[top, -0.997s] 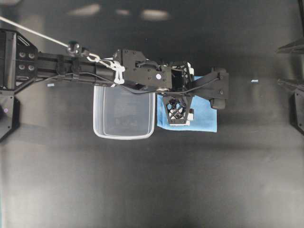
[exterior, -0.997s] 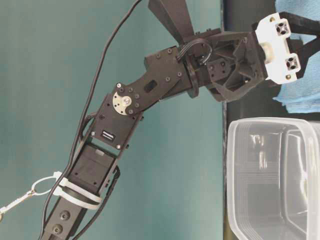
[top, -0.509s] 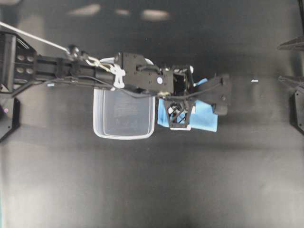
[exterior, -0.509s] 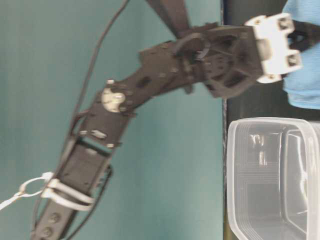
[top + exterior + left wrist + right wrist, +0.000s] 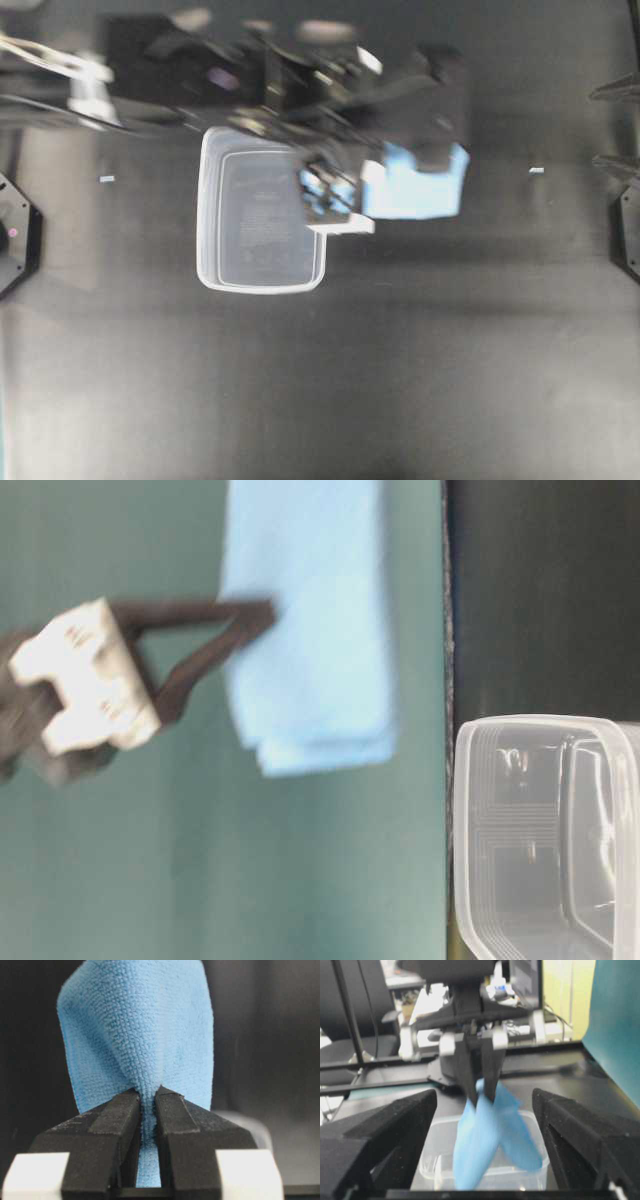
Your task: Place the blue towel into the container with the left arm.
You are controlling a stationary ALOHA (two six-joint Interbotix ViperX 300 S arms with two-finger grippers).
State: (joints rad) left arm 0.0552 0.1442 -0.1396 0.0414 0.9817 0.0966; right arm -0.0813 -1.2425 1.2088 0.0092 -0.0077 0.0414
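My left gripper point(image 5: 147, 1105) is shut on the blue towel point(image 5: 140, 1035), pinching a fold between its black jaws. The towel hangs free in the air in the table-level view point(image 5: 310, 630), clear of the table, with the gripper point(image 5: 262, 612) on its upper edge. In the blurred overhead view the towel point(image 5: 415, 180) is just right of the container point(image 5: 260, 222), a clear plastic tub that is empty. The tub also shows in the table-level view point(image 5: 540, 840). In the right wrist view the towel point(image 5: 490, 1145) dangles in front of the tub point(image 5: 432, 1160). My right gripper point(image 5: 484, 1110) is open and empty.
The table is black point(image 5: 320, 380). The right arm's parts point(image 5: 625, 215) sit at the right edge of the overhead view, away from the tub. A small pale scrap point(image 5: 536, 171) lies right of the towel. A teal wall point(image 5: 150, 860) stands behind.
My left gripper has lifted the towel off the table and high into the air. The arm has swung up and is blurred by motion. The tub has not moved.
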